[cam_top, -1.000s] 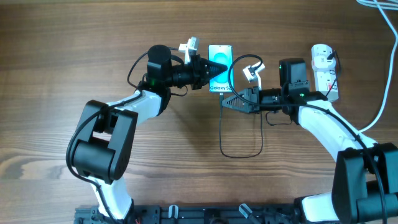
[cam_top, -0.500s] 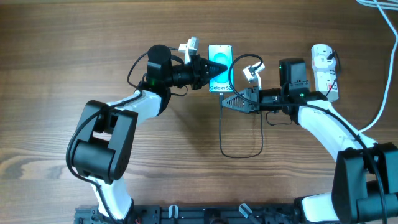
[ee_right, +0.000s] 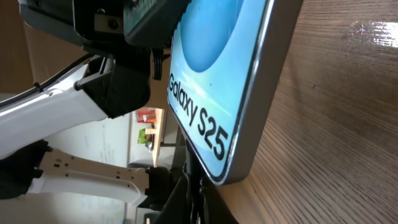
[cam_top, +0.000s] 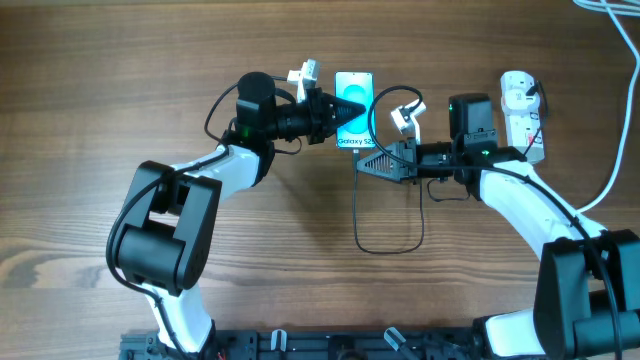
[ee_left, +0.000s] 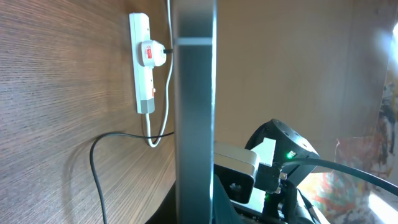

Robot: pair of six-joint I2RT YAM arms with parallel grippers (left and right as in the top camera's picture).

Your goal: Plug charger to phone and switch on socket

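The phone is held up above the table, teal screen up with "Galaxy S25" text; it also shows in the right wrist view. My left gripper is shut on the phone's left edge; the left wrist view shows that edge as a grey bar. My right gripper is shut on the connector end of the black charger, right at the phone's bottom edge. The connector tip is hidden by the fingers. The white socket lies at the far right, with a plug in it.
The charger cable loops on the wood below the right gripper, towards the table's front. A thick white cord runs from the socket along the right edge to the top right corner. A small white camera mount stands beside the phone.
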